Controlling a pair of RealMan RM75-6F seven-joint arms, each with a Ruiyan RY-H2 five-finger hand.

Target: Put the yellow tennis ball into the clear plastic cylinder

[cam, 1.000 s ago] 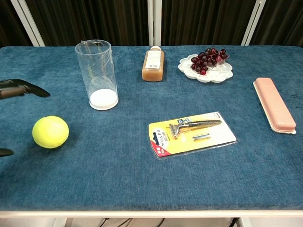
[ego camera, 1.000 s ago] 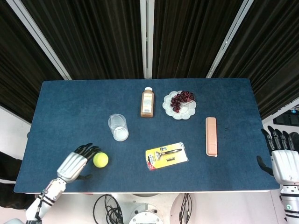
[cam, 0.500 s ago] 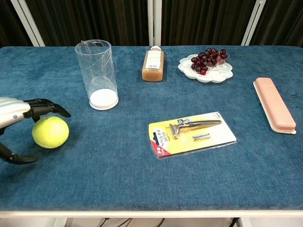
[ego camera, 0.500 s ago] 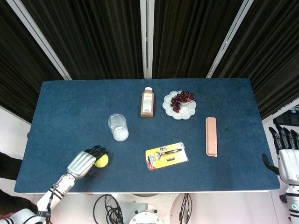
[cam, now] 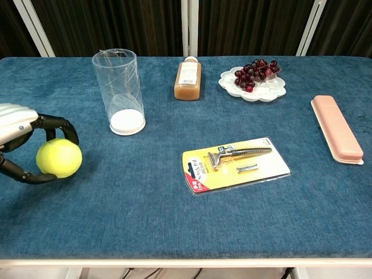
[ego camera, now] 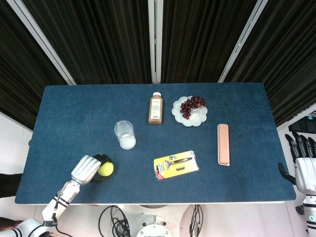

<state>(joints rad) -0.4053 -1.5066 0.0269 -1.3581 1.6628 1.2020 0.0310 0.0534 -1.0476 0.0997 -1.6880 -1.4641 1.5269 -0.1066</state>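
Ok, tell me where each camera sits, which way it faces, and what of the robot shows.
Head view: high above the near edge, looking down on the whole table; left robot hand around the tennis ball, right robot hand off the table's right end.
Chest view: low at the near edge, facing across; only the left robot hand.
Shared: ball, clear plastic cylinder, razor pack.

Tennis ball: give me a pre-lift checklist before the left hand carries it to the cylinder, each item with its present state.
1. Left hand around the yellow tennis ball, fingers curled round its far side and thumb on its near side: ok.
2. Grip firm enough to lift: cannot tell.
3. Clear plastic cylinder upright, open end up: ok.
4. Cylinder holds nothing: ok.
5. Path from ball to cylinder free of the juice bottle and razor pack: ok.
6. Right hand off the table's edge, out of the way: ok.
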